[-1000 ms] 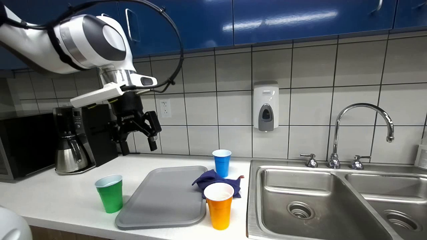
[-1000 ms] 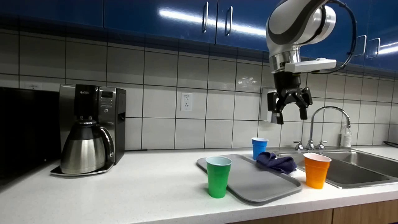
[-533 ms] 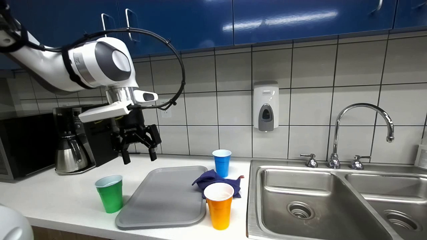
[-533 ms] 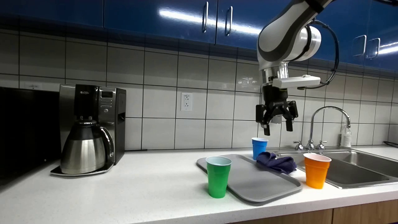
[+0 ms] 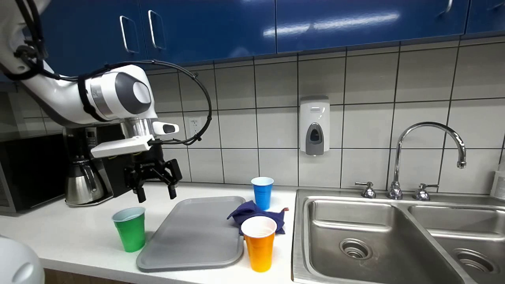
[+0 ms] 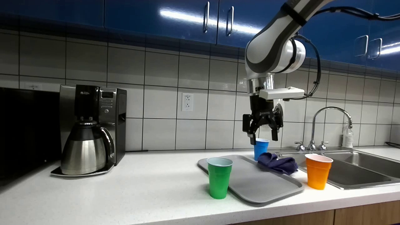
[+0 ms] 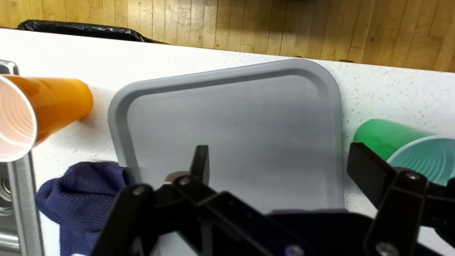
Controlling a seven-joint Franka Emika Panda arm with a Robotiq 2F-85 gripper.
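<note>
My gripper (image 5: 156, 193) is open and empty, pointing down above the counter. In an exterior view it hangs over the far part of the scene (image 6: 264, 139). In the wrist view its fingers (image 7: 279, 153) stand wide apart over the grey tray (image 7: 241, 117), the right one near the green cup (image 7: 384, 135). The green cup (image 6: 218, 184) stands upright beside the tray (image 6: 256, 184). The orange cup (image 5: 260, 252) stands upright at the tray's other side. A dark blue cloth (image 5: 252, 213) lies on the tray's edge. A blue cup (image 5: 262, 197) stands behind it, out of the wrist view.
A steel sink (image 5: 300, 236) with a faucet (image 5: 398, 157) lies beyond the orange cup. A coffee maker (image 6: 107, 106) with a steel carafe (image 6: 82, 156) stands by a black appliance (image 6: 28, 131). Blue cabinets (image 5: 221, 31) hang above. A soap dispenser (image 5: 315, 118) is on the wall.
The arm and open gripper have come down toward the counter, shifting left in an exterior view. The cups, tray and cloth have not moved.
</note>
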